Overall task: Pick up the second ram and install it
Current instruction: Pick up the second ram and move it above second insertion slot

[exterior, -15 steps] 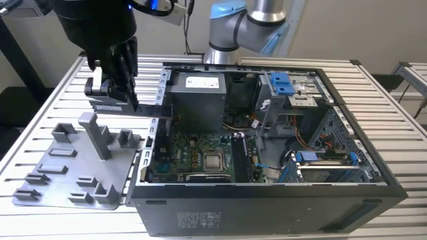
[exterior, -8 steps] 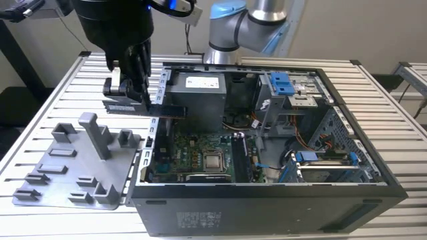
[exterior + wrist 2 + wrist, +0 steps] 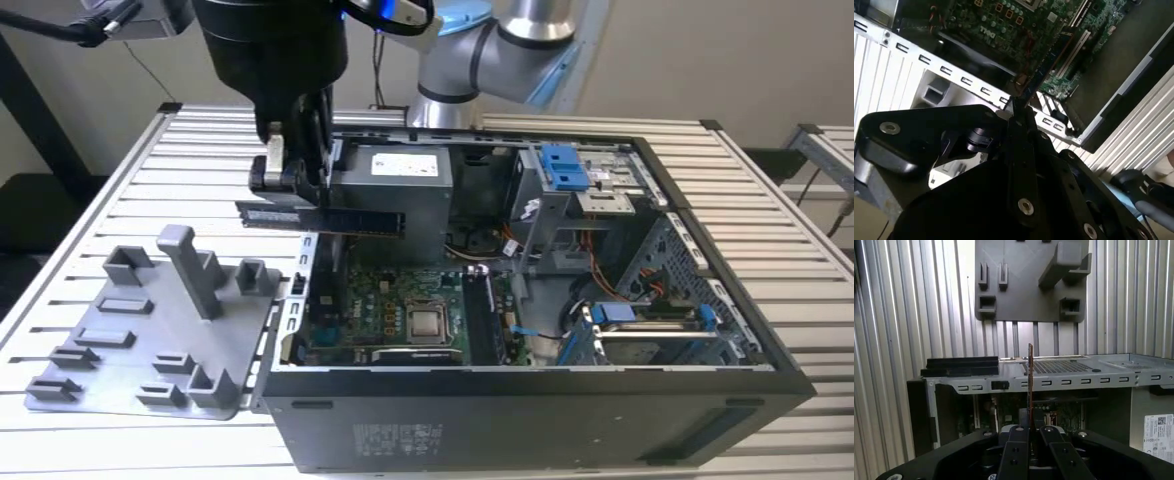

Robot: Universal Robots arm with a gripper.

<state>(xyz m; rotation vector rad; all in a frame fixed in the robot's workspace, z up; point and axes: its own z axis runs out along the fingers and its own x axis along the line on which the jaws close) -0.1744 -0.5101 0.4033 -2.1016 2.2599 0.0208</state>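
Observation:
The second ram (image 3: 322, 218) is a thin dark stick held level in the air over the side wall of the open computer case (image 3: 534, 415) on the exterior view's left. My gripper (image 3: 299, 188) is shut on its upper edge. In the first wrist view the ram (image 3: 1030, 382) is seen edge-on, rising from between the gripper's (image 3: 1030, 430) black fingers (image 3: 1016, 445). In the second wrist view the ram (image 3: 1048, 62) reaches out from the gripper (image 3: 1016, 109) over the green motherboard (image 3: 1004, 20) and its long memory slots (image 3: 1076, 45).
A grey fixture plate (image 3: 127, 345) with a tall grey post (image 3: 190, 268) lies on the slatted table (image 3: 120, 180) at the exterior view's left of the case. Inside the case are a power supply (image 3: 394, 190), a drive cage (image 3: 574, 180) and cables.

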